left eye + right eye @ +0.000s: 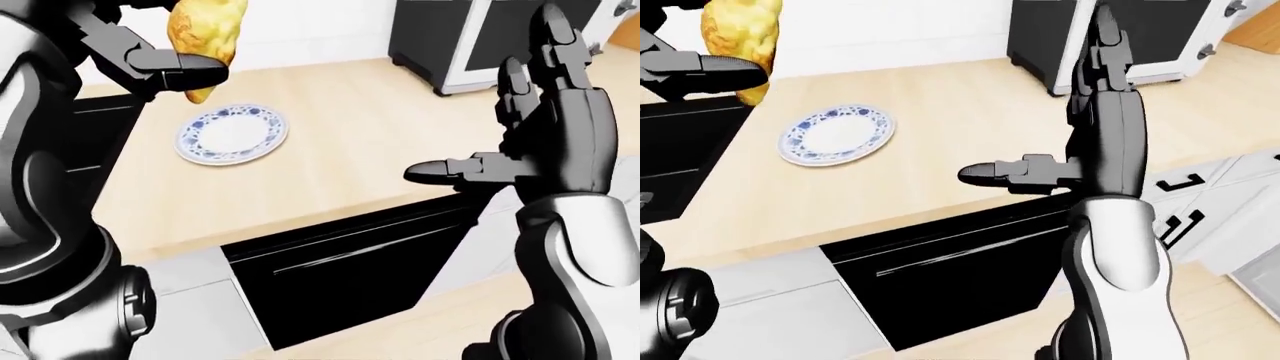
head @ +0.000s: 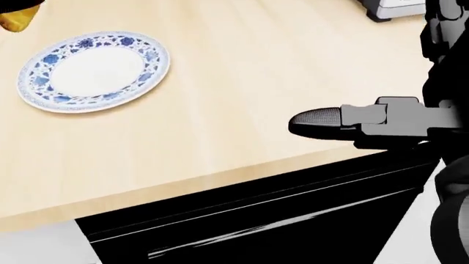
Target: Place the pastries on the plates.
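Left hand point(image 1: 190, 71) grips a golden pastry point(image 1: 207, 34), fingers closed round it, held up in the air at about 11 o'clock of the blue-patterned plate point(image 1: 232, 133), likely staged for lowering onto it. Plate bare, lying flat on the light wood table point(image 1: 370, 142). Right hand point(image 1: 545, 127) closed, holding nothing, raised off at 3 o'clock, probably kept clear. Black dishwasher front point(image 1: 350, 270) under the table edge; dark appliance point(image 1: 470, 37) at 1 o'clock.
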`<state>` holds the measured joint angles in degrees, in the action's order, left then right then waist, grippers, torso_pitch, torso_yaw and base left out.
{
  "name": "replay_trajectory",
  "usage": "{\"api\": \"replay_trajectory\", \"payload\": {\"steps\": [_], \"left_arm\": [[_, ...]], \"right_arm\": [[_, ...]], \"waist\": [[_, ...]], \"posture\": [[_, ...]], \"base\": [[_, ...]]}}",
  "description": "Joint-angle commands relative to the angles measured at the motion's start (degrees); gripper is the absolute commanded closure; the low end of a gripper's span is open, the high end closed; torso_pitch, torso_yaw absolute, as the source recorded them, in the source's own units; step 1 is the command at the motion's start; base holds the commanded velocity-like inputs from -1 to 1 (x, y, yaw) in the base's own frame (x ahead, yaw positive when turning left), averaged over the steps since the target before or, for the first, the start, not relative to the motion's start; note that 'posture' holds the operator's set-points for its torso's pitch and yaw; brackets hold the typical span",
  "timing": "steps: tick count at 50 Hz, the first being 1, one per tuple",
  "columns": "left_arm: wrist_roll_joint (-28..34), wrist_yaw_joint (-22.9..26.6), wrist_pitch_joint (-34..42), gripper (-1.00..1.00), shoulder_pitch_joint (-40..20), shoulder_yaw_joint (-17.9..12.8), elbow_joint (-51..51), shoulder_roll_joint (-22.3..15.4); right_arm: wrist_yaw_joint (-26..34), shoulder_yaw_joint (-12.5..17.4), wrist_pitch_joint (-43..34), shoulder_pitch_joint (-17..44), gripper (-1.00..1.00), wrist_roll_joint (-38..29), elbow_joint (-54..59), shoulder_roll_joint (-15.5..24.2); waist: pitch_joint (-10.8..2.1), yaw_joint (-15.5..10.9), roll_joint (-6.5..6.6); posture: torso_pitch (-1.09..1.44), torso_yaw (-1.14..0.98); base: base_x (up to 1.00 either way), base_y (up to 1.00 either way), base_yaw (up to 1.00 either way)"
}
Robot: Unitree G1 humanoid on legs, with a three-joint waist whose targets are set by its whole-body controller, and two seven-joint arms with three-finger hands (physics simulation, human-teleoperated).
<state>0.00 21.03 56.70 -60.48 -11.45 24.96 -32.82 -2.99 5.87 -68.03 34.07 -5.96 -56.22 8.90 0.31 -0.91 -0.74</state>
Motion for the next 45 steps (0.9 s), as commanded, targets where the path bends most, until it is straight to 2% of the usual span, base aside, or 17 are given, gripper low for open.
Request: {"api": "replay_trajectory", "payload": {"steps": [1, 3, 5, 12, 16, 19, 22, 28, 30, 32, 34, 35, 36, 38, 41, 44, 45], "left_arm": [[0.37, -0.49, -1.73, 1.00, -2.36, -1.15, 1.71, -0.68], [0.50, -0.42, -1.84, 1.00, -2.50, -1.06, 1.54, -0.65], [0.66, -0.39, -1.95, 1.00, -2.95, -0.82, 1.15, -0.62], [1.17, 0.14, -1.73, 1.00, -3.40, -0.79, 1.13, -0.64], [1.38, 0.25, -1.71, 1.00, -3.33, -0.84, 1.24, -0.74], [1.47, 0.10, -1.87, 1.00, -2.96, -0.71, 1.44, -0.26], [1.62, 0.18, -2.05, 1.00, -2.99, -0.77, 1.30, -0.31], [1.79, 0.31, -1.66, 1.00, -3.34, -0.85, 1.34, -0.58], [1.83, 0.30, -1.67, 1.00, -3.57, -0.83, 1.14, -0.62], [1.82, 0.47, -1.77, 1.00, -4.00, -0.90, 0.66, -0.84], [1.83, 0.66, -1.92, 1.00, -4.49, -0.93, 0.03, -1.14], [1.97, 0.91, -2.34, 1.00, -4.56, -0.81, -0.47, -1.53], [2.00, 0.99, -2.41, 1.00, -4.71, -0.84, -0.69, -1.58], [2.07, 1.26, -2.67, 1.00, -5.47, -0.74, -1.60, -1.81], [2.47, 1.77, -3.27, 1.00, -6.56, -0.24, -2.92, -1.95], [2.95, 2.25, -3.84, 1.00, -7.47, -0.02, -4.07, -1.94], [3.20, 2.45, -4.29, 1.00, -7.73, 0.19, -4.76, -2.01]], "right_arm": [[-0.16, 0.11, 1.63, 1.52, -1.00, 0.04, -1.27, 0.50], [-0.19, 0.34, 1.78, 1.60, -1.00, 0.25, -1.27, 0.39], [-0.21, 0.46, 1.95, 1.34, -1.00, 0.43, -1.23, 0.40], [-0.36, 0.28, 2.41, 0.74, -1.00, 0.71, -1.41, 0.52], [-0.35, 0.44, 2.48, 0.47, -1.00, 0.90, -1.66, 0.49], [-0.44, 0.45, 2.66, 0.15, -1.00, 1.00, -1.77, 0.44], [-0.53, 0.46, 2.35, 0.08, -1.00, 1.03, -2.18, 0.45], [-0.72, 0.28, 2.86, -0.22, -1.00, 1.06, -1.96, 0.38], [-0.69, 0.39, 2.80, -0.23, -1.00, 1.13, -2.05, 0.34], [-0.65, 0.62, 2.51, 0.00, -1.00, 1.25, -2.16, 0.41], [-0.61, 0.64, 1.98, 0.26, -1.00, 1.26, -2.36, 0.67], [-0.66, 1.05, 2.11, 0.57, -1.00, 1.57, -2.48, 0.28], [-0.88, 1.43, 1.95, 0.71, -1.00, 1.91, -2.53, -0.15], [-1.08, 1.52, 1.64, 0.90, -1.00, 2.17, -2.20, 0.19], [-1.52, 1.34, 1.76, 0.97, -1.00, 2.44, -1.81, 0.37], [-1.62, 1.21, 1.91, 0.51, -1.00, 2.57, -1.89, 0.71], [-1.62, 1.18, 2.00, 0.43, -1.00, 2.62, -1.98, 0.75]], "waist": [[-2.12, -0.01, 0.24], [-3.34, 0.14, 0.84], [-2.04, 0.43, 1.42], [-1.90, 0.72, 2.07], [-1.55, 0.48, 1.09], [-2.34, 0.61, 0.70], [-1.55, 0.63, -1.56], [-1.33, 0.73, 0.28], [-1.39, 0.86, 1.76], [-2.37, 1.19, 4.82], [-1.97, 0.66, 4.22], [-1.64, 0.90, 5.21], [-0.59, 0.59, 4.61], [-1.23, 1.21, 3.73], [-0.06, 1.03, 2.19], [-0.69, 0.21, -1.20], [-0.71, -0.18, -0.91]], "posture": [[-0.12, 0.00], [-0.12, 0.00], [-0.12, 0.00], [-0.12, 0.00], [-0.12, 0.00], [-0.12, 0.00], [-0.12, 0.00], [-0.12, 0.00], [-0.12, 0.00], [-0.12, 0.00], [-0.12, 0.00], [-0.12, 0.00], [-0.12, 0.00], [-0.12, 0.00], [-0.12, 0.00], [-0.12, 0.00], [-0.12, 0.00]], "base": [[0.00, 0.00, 0.00], [0.06, 0.00, 0.00], [0.11, 0.00, 0.00], [0.12, 0.00, 0.00], [0.12, 0.00, 0.00], [0.11, 0.00, 0.00], [0.12, 0.00, 0.00], [0.12, 0.00, 0.00], [0.12, 0.00, 0.00], [0.12, 0.00, 0.00], [0.12, 0.00, 0.00], [0.08, 0.00, 0.00], [0.00, 0.00, 0.00], [0.00, 0.00, 0.00], [0.00, 0.00, 0.00], [0.00, 0.00, 0.00], [0.00, 0.00, 0.00]]}}
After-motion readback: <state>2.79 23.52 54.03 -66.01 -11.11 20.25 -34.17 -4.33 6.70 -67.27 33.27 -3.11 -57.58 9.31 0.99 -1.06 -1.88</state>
